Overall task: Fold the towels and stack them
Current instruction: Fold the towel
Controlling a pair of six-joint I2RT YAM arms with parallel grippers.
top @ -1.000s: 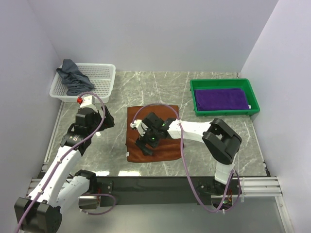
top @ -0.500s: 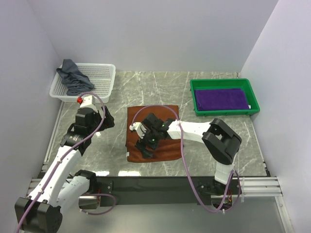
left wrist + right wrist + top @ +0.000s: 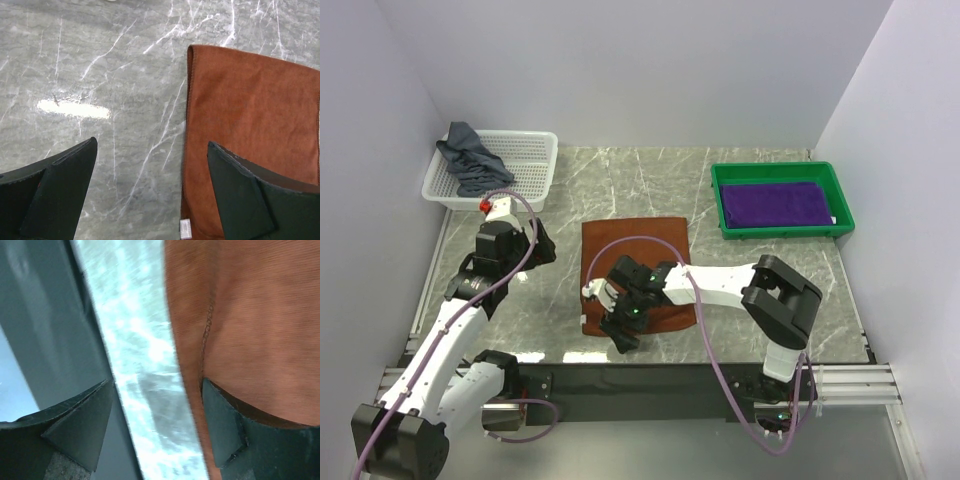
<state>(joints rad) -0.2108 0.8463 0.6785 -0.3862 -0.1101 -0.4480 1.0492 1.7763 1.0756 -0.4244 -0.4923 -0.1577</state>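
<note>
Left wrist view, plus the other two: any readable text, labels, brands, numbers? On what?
No legible text in any view.
Small white tag sewn on the edge of the rust-brown towel: any print on it is too small to read.

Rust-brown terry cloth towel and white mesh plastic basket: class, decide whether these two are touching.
Apart. The top external view shows bare grey marble table between the rust-brown terry cloth towel and the white mesh plastic basket.
</note>
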